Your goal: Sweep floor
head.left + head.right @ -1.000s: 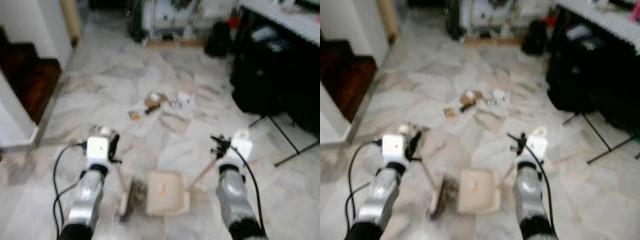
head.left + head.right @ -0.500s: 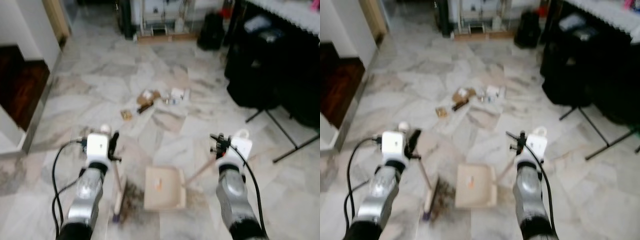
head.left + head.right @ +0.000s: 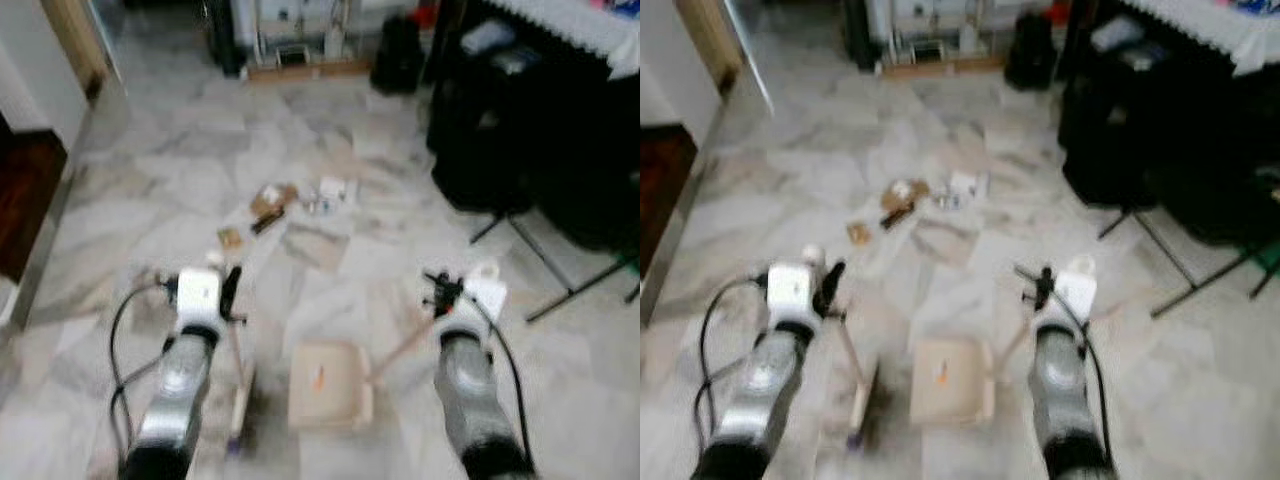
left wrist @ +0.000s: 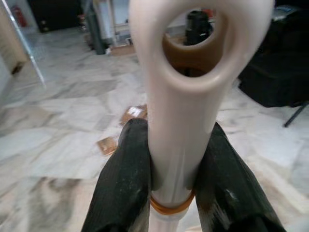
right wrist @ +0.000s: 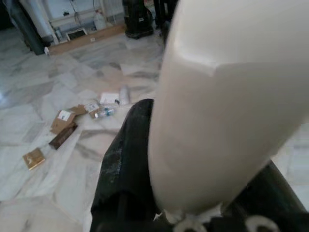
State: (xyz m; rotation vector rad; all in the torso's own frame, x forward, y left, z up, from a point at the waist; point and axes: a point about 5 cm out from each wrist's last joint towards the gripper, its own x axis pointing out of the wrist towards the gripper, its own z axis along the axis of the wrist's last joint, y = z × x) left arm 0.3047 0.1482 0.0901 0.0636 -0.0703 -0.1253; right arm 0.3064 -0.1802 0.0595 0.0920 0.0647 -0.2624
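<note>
**Visitor:** As I could not see the room, what filled it, biggest thing first?

**Onlooker:** Pale marble floor (image 3: 150, 190) took up most of it, with dark furniture (image 3: 540, 150) on the robot's right. Ahead lay the litter (image 3: 290, 200): small boxes and scraps of packaging, scattered together. Nearer the robot sat a cream dustpan (image 3: 328, 396), flat on the floor between its arms, and just left of that a small hand broom (image 3: 240, 400), head down on the floor.

**Visitor:** And the grippers?

**Onlooker:** The left gripper (image 4: 171, 159) was clamped on the broom's cream handle, black fingers (image 4: 128, 169) pressed against both sides. The right gripper (image 5: 193, 193) gripped the dustpan's handle the same way.

**Visitor:** Had anything changed just then?

**Onlooker:** Over the last second the whole view had shifted, so the robot had been walking and turning; the pictures were blurred. Broom and dustpan had stayed gripped in front of it. The litter was still well apart from the broom, so I judged no sweeping had begun; it was still approaching.
</note>
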